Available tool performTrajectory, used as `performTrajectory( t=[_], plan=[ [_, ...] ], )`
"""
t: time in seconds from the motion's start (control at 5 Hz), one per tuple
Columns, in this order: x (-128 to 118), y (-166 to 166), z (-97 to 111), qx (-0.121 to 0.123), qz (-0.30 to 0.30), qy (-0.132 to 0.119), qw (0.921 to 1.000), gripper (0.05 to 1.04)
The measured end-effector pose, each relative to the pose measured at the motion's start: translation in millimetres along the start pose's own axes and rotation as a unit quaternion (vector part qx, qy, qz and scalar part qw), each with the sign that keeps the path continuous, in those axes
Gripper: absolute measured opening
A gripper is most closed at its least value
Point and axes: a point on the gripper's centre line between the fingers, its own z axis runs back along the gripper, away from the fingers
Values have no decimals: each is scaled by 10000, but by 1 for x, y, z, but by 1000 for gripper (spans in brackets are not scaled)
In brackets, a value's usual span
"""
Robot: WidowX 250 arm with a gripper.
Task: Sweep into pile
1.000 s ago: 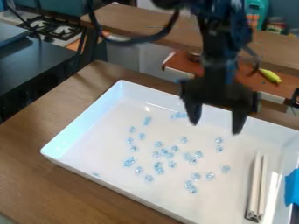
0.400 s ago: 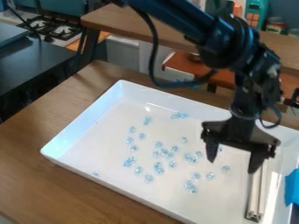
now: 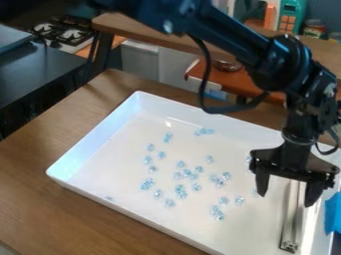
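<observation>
Gripper has shifted sideways over the white bar; fingers apart, nothing clamped. Bar lies in the tray near one side wall, apart from the blue beads, which stay scattered mid-tray. Tray sits on the bench. Sweep unstarted; lowering and gripping the bar likely next.

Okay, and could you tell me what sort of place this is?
Probably a robotics lab or workshop: a robot arm hangs over a white tray on a wooden table, with a toy-like stove behind.
</observation>
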Motion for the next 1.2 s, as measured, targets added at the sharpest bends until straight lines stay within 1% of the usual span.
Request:
performTrajectory(
  t=[0.2, 0.4, 0.6, 0.8, 1.0, 1.2],
  plan=[
    [8, -3, -3, 37, 110, -72, 9999, 1000],
    [9, -6, -11, 187, 92, -130, 9997, 1000],
    [1, -12, -19, 287, -19, -89, 9995, 948],
    [3, -11, -18, 313, -12, -132, 9994, 660],
    [4, -13, -19, 253, -74, -159, 9995, 376],
    [3, -9, -19, 187, -75, -130, 9997, 354]
  ],
)
